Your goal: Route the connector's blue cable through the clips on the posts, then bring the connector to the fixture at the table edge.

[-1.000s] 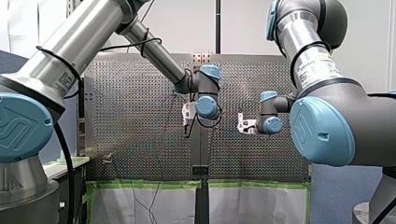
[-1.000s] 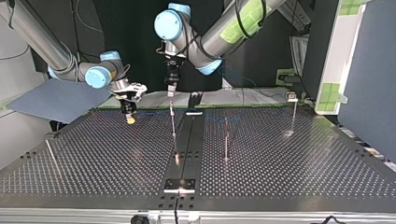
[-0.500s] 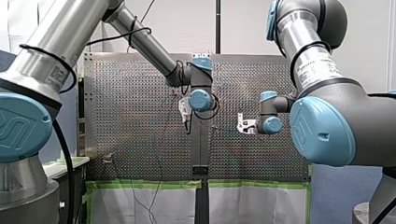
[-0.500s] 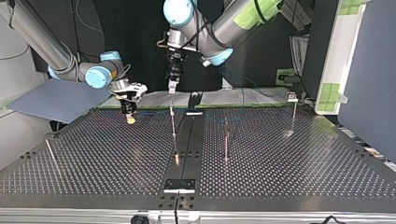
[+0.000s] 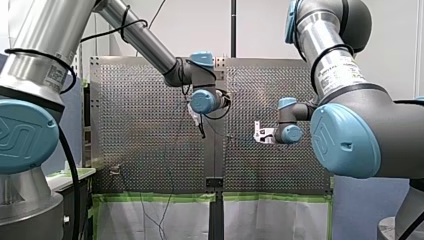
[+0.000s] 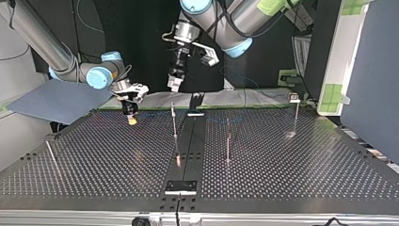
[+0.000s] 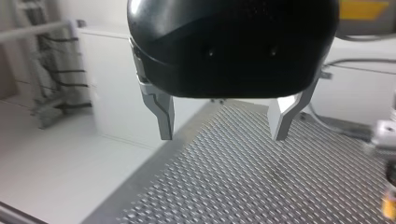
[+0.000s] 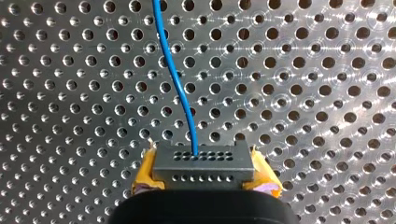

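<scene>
The top view is dim, black in the upper middle of the frame, with glints on the desk [image 6: 282,160]. The left wrist view is bright, washed out and blurred. In the right wrist view the connector [image 8: 203,165] is sharp, and ringed glare circles the desk's holes.

You are looking at the room around a perforated table [image 6: 291,160].
In the front view, a pale wall [image 5: 260,30] is rising beyond the table's far edge, with a dark pole [image 5: 233,27] standing against it. Green tape [image 5: 270,197] is running along the near edge above hanging white sheets [image 5: 270,220]. In the top view, a black backdrop [image 6: 136,47] is filling the space behind the table. A blue-grey board [image 6: 56,101] is lying off its left corner, and a dark blue panel [image 6: 371,84] is standing beside its right edge.
</scene>
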You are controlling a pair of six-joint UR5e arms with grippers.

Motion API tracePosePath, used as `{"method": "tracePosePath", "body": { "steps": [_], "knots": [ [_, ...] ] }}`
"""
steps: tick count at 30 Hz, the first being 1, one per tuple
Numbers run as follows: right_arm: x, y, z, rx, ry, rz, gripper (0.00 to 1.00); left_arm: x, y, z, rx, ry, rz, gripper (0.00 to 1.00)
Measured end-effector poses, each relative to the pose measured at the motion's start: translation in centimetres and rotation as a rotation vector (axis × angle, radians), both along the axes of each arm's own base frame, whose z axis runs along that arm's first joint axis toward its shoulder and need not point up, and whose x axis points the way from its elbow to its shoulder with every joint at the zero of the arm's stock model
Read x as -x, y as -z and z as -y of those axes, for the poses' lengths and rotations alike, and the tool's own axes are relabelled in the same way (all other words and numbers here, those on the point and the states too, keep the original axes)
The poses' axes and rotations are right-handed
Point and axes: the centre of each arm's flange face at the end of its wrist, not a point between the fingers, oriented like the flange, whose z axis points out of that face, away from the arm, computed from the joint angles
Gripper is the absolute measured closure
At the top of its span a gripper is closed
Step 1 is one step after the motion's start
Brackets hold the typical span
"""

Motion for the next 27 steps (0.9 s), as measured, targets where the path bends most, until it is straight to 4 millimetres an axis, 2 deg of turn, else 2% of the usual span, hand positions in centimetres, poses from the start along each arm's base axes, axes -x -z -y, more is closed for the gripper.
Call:
{"method": "tracePosePath", "body": {
  "steps": [13,23,27],
  "knots": [
    [-0.2,0.0,-0.2,-0.004,-0.003,-0.001,1.0,2.5,-2.2,-2.2,0.12,0.095,0.069,0.0],
    [-0.2,0.1,-0.2,-0.007,-0.003,-0.002,1.0,3.7,3.4,-3.2,0.01,0.1,0.061,0.0],
    [-0.2,0.1,-0.2,-0.008,-0.003,-0.002,1.0,4.4,3.7,-3.7,0.011,0.109,0.072,0.0]
  ]
}}
